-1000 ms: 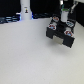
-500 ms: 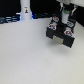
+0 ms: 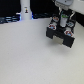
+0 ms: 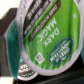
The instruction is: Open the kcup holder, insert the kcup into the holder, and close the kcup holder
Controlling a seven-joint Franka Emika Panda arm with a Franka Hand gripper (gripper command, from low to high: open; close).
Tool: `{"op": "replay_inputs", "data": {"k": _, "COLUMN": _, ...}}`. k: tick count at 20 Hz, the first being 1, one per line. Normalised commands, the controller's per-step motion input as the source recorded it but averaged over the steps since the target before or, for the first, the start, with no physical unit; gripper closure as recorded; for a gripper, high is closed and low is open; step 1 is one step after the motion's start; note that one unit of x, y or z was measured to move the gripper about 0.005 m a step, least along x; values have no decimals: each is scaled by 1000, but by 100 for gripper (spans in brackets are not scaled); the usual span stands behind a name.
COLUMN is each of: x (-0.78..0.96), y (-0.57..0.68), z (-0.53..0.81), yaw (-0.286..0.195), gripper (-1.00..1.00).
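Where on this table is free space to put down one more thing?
The white table shows bare from the dark items along its far edge to the near edge, at the exterior view's left of the kcup holder. It is crowded at the holder, where the gripper hangs.

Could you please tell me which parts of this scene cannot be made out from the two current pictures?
- End effector: in the exterior view too small and blurred to tell open from shut; in the wrist view the green-topped round kcup fills the picture and hides it.
- Black boxy kcup holder: exterior view too blurred to count its pod slots.
- Kcup: its lid is cut off by the wrist view's edge.
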Motion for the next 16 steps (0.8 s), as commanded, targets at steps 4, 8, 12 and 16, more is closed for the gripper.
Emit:
{"op": "replay_inputs", "data": {"k": 4, "x": 0, "y": -469, "z": 222, "yaw": 0, "gripper": 100}}
{"op": "replay_inputs", "data": {"k": 8, "x": -14, "y": -179, "z": -41, "yaw": 6, "gripper": 100}}
{"op": "replay_inputs", "data": {"k": 12, "x": -5, "y": -27, "z": -209, "yaw": 8, "gripper": 100}}
{"op": "replay_inputs", "data": {"k": 16, "x": 7, "y": -12, "z": -238, "yaw": 14, "gripper": 100}}
